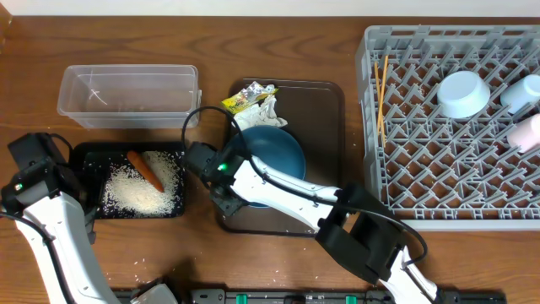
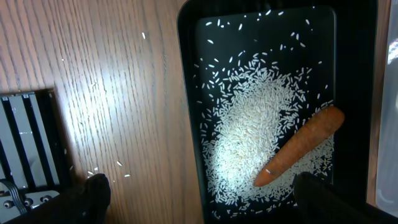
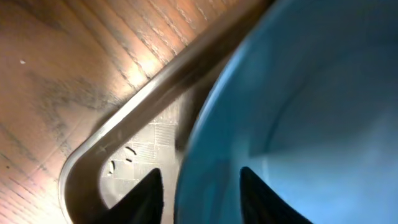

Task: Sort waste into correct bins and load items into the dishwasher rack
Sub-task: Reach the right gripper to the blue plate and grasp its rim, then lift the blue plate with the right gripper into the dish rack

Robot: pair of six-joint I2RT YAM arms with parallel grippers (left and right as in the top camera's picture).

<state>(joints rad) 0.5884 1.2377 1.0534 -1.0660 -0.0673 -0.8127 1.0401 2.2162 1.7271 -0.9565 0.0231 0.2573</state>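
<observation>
The blue plate lies on the brown tray, with the yellow-green wrapper and white tissue behind it. My right gripper is open and straddles the plate's rim, one finger on the tray floor and one inside the plate. My left gripper is open and empty over the near edge of the black tray, which holds the carrot and rice. The bowl, cup and chopsticks sit in the grey rack.
The clear tub stands behind the black tray and looks nearly empty. A pink item lies at the rack's right edge. A few rice grains lie on the table in front of the black tray.
</observation>
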